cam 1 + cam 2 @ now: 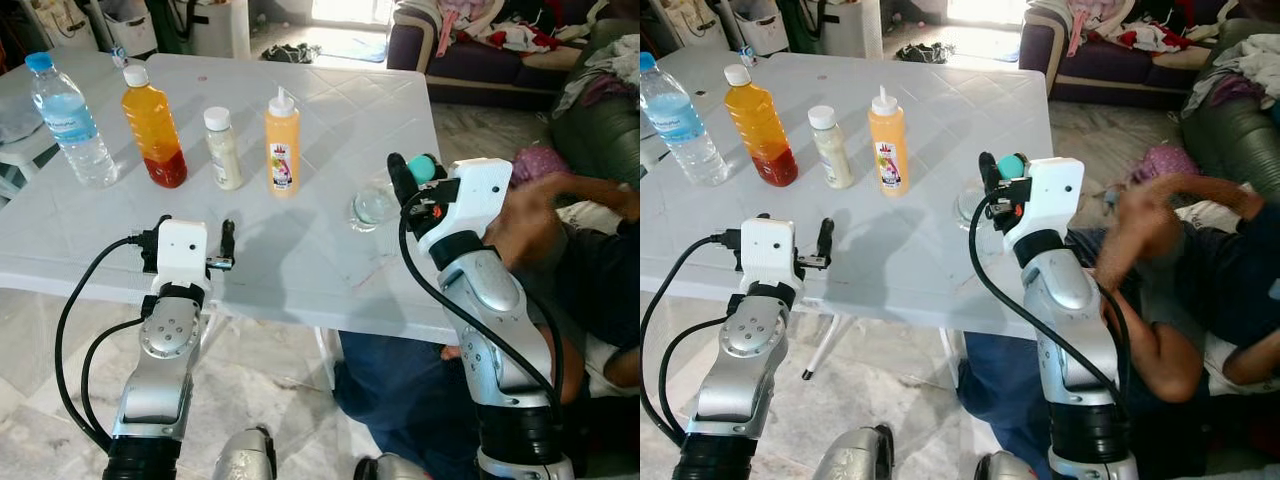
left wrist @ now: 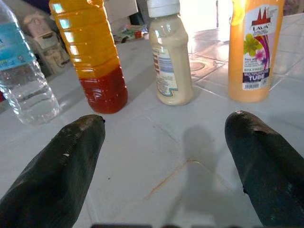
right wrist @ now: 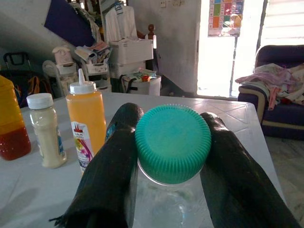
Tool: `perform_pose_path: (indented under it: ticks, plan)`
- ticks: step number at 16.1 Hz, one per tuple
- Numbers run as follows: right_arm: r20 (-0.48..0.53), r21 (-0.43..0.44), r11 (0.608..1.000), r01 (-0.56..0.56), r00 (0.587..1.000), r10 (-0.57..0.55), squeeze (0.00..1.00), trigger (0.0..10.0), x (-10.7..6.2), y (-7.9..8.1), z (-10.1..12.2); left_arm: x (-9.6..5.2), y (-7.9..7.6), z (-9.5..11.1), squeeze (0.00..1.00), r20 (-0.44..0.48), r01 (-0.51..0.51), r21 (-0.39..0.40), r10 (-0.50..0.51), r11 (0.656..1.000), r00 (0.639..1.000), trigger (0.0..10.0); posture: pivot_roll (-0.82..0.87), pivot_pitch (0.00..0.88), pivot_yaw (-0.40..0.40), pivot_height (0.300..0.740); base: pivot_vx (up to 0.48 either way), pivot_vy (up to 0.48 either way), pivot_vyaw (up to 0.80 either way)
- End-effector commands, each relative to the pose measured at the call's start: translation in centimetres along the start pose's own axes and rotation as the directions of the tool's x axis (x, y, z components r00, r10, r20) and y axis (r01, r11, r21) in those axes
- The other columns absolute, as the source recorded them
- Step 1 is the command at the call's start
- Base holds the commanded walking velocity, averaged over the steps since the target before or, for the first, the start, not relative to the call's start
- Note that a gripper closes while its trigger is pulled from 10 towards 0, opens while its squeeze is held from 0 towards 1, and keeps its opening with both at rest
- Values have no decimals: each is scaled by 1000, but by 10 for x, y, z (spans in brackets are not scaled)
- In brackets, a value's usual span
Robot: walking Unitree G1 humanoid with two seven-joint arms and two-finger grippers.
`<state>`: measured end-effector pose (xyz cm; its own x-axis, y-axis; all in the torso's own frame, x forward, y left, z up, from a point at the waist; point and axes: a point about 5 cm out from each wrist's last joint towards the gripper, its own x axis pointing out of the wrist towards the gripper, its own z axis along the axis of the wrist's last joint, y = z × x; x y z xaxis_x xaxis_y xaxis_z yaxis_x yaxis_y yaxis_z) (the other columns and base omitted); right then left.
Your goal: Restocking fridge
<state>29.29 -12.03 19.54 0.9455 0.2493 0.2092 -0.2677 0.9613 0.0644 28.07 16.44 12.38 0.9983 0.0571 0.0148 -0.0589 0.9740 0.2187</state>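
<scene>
Two grippers, five containers at the white plastic table (image 1: 320, 130). Nearest: left gripper (image 1: 228, 243) at the table's near edge, fingers spread wide with nothing between them, hovering just over the tabletop; in its wrist view both fingers (image 2: 61, 166) frame bare table, with the bottle row beyond. Right gripper (image 3: 168, 166) sits further in on the robot's right, fingers closed on the teal cap (image 3: 173, 142) of a clear jar (image 1: 374, 207); the jar's base is held clear above the table. Beyond the left gripper, one row of four containers, all upright and apart from each other, left to right: one clear water bottle (image 1: 68, 122) with blue cap and blue label; one large bottle of orange liquid (image 1: 153, 127) with a red layer at the bottom and white cap; one small cream-coloured bottle (image 1: 223, 150) with white cap; one orange squeeze tube (image 1: 282, 143) with a nozzle tip, label reads "multipurpose tube". The squeeze tube is the row item nearest the jar, clear gap between them. One person (image 1: 590, 270) sits close against the right arm on the robot's right, forearm raised, hand (image 1: 520, 225) just beside the right wrist housing, touching or not can't be told. Far side: one dark sofa (image 1: 470, 45) piled with clothes, a white cabinet (image 1: 220, 25) and clutter along the back, tiled floor (image 1: 270, 360) under the table.
</scene>
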Motion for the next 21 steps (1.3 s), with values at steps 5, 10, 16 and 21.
perform_pose_path:
  ticks: [5, 10, 16, 21]
  plan:
    - [48, -7, 999, -50, 998, 51, 0, 10000, 6, 12, 12, 1, 1, 0, 0, 8, -24, -17, 24, 1000, 1000, 10000, 94, 17, -29, 740, -276, 0, 0]
    - [11, -22, 999, -47, 999, 47, 0, 10000, 1, 7, 2, -2, 3, -2, 0, 3, -35, -16, 35, 999, 999, 10000, 93, 22, -26, 740, -287, 0, 0]
    - [-4, -44, 997, -71, 997, 71, 0, 10000, -3, 8, -3, 3, 2, -2, 0, 8, -26, -10, 26, 1000, 1000, 10000, 88, 13, -20, 740, -278, 0, 400]
    - [1, -46, 992, -118, 993, 118, 0, 10000, -1, 12, -3, 4, -1, -3, 0, 11, -28, -12, 28, 1000, 1000, 10000, 88, 5, -28, 740, -367, 0, 800]
